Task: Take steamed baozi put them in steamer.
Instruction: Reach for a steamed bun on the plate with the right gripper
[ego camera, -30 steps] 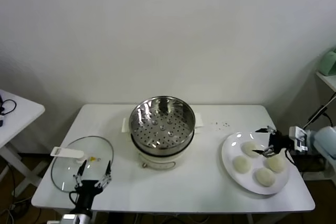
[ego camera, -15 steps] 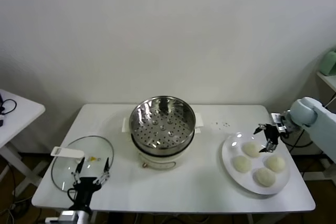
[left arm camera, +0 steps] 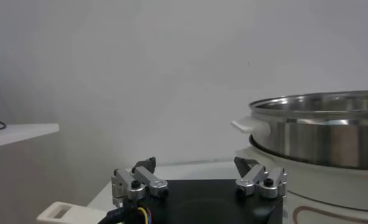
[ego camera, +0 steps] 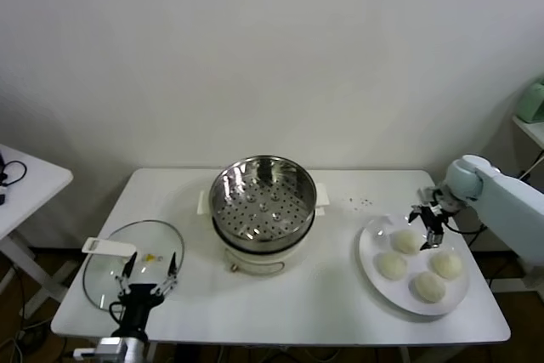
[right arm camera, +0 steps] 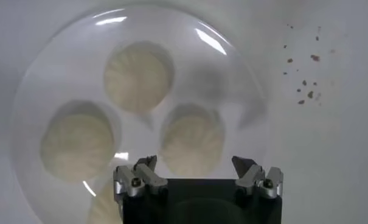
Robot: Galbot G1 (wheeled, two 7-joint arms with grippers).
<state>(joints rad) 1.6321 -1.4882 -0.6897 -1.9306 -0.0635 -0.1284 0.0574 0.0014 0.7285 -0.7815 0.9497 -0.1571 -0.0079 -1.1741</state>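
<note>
1. Step in hand, as I judge it: reach for the first pick. All four steamed baozi (ego camera: 406, 241) sit on the white plate (ego camera: 369, 252) at the lower right of the head view; none is in the steamer (ego camera: 263, 200) at frame centre, whose perforated floor is bare.
2. Right gripper (ego camera: 428, 224) hovers over the upper edge of the plate, right above the topmost bun, jaws spread wide, nothing between them.
3. Left gripper (ego camera: 150, 274) parked at lower left of the head view, over the near edge of the glass lid (ego camera: 119, 265), jaws apart and empty.
4. Next move likely calls for: drop straight down so the fingers straddle one bun, close gently since the dough looks soft, lift, carry across to the steamer.
5. Right wrist view adds: pleats on the bun tops, and the bun (right arm camera: 191, 139) lying closest ahead of the fingertips (right arm camera: 148, 162); dark crumbs (right arm camera: 304, 73) on the table at its upper right. The head view cannot settle how well the jaws line up with the bun.
6. Left wrist view adds: the steamer's side wall and white handle (left arm camera: 250, 126) in profile; no buns in it.
7. Only the head view shows plate and steamer together, well apart.
</note>
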